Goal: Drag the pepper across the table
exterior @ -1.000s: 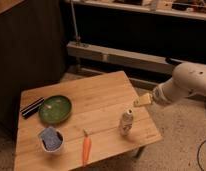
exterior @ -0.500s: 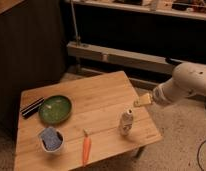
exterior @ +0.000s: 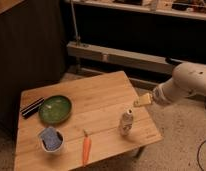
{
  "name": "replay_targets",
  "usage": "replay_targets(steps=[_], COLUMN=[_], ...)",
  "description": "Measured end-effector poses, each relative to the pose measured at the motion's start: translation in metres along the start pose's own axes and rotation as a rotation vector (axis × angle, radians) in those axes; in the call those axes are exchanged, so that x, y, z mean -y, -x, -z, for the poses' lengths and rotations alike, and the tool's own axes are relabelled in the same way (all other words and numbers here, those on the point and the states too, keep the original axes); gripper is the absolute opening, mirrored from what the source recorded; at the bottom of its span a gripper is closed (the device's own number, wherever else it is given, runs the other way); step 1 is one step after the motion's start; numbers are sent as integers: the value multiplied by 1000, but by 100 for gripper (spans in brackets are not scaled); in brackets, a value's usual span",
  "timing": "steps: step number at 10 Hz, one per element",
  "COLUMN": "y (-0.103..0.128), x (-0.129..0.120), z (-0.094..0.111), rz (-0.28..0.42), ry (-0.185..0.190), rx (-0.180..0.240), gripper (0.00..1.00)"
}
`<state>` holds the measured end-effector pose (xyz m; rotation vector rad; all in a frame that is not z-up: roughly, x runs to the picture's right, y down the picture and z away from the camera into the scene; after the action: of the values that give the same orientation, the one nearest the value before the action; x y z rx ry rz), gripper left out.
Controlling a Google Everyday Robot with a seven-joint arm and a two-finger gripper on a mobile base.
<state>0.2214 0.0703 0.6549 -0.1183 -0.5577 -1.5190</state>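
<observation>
One view only, from a camera set high and tilted down on the wooden table (exterior: 101, 100) from its near side. It faces the dark back wall and the metal rail (exterior: 116, 56) behind the table. Middle distance: almost the whole tabletop fits, turned a little in frame, with its near-left corner running out at the bottom edge. Speckled floor (exterior: 181, 135) fills the right. The arm (exterior: 188, 82) enters from the right edge, and the gripper (exterior: 142, 101) hangs over the table's right side.
</observation>
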Motion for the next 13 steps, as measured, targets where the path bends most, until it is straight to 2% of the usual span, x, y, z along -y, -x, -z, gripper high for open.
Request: replay_targets(steps=[10, 12, 13], y=[-1, -9, -20], x=[0, 5, 21], z=[1, 9, 17], rz=[3, 25, 54], ry=[4, 23, 28], rx=[-3, -28, -48], gripper=[78, 78, 78])
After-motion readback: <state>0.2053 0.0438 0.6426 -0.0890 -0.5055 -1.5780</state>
